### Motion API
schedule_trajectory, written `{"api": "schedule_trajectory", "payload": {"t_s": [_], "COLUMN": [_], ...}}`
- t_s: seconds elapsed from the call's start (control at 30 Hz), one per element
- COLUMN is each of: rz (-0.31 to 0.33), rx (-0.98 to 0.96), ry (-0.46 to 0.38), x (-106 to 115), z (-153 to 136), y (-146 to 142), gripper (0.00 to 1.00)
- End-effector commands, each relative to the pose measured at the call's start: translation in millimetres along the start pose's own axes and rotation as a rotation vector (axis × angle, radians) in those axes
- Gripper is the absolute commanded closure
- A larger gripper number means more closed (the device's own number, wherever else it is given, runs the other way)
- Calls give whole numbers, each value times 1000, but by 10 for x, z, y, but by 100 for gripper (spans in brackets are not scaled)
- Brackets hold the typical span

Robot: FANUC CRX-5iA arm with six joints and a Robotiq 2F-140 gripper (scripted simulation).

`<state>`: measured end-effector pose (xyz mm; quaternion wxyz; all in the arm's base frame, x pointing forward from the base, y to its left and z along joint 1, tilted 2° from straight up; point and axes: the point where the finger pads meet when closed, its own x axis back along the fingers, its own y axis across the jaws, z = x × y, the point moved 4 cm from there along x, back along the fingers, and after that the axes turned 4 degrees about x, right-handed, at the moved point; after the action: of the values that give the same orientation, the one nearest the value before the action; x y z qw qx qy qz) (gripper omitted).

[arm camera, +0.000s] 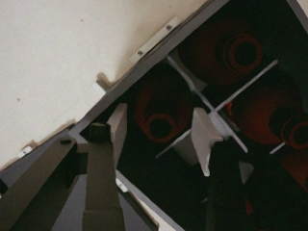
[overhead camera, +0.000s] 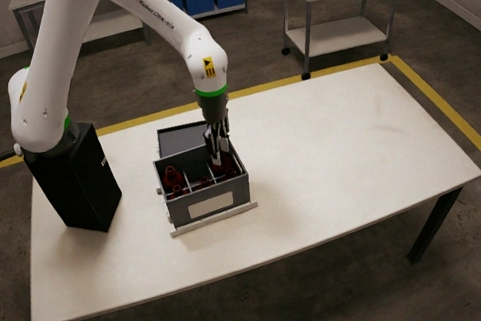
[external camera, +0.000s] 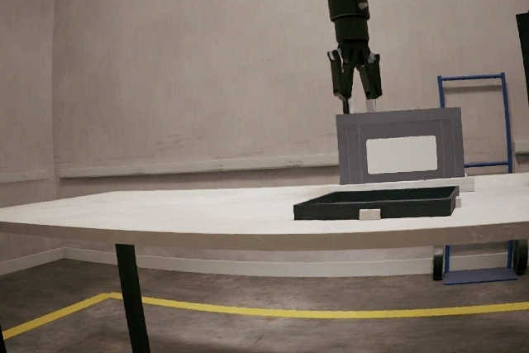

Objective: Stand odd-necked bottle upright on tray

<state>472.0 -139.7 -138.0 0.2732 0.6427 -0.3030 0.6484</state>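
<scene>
The grey crate (overhead camera: 240, 189) (external camera: 401, 126) (arm camera: 149, 63) stands on the table, with thin dividers and five dark red bottles upright. My gripper (overhead camera: 218, 157) (external camera: 359, 105) (arm camera: 160, 119) is partly open, pointing down into the back right compartment. Its fingertips stand either side of the neck of one bottle (overhead camera: 222, 168) (arm camera: 144, 102), with gaps in the wrist view. Another bottle (overhead camera: 172, 179) stands back left; three more stand along the front, at left (overhead camera: 177, 189), middle (overhead camera: 204, 182) and right (overhead camera: 231, 173). Neck differences cannot be told. The dark tray (overhead camera: 180, 141) (external camera: 333, 212) holds no bottle in view.
The tray lies close behind the crate in the top view. A pale strip (overhead camera: 213, 219) lies along the crate's front foot. The black robot pedestal (overhead camera: 74, 181) stands left of the crate. Crate walls and dividers surround the fingertips closely.
</scene>
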Motion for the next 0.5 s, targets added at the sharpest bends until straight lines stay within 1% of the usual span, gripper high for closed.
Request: {"api": "schedule_trajectory", "payload": {"t_s": [0.0,0.33,0.47], "rz": [1,1,1], "rx": [0,0,0], "ry": [1,1,1], "x": [7,52,125], "z": [6,6,6], "y": [-4,-4,-4], "gripper": [56,56,56]}}
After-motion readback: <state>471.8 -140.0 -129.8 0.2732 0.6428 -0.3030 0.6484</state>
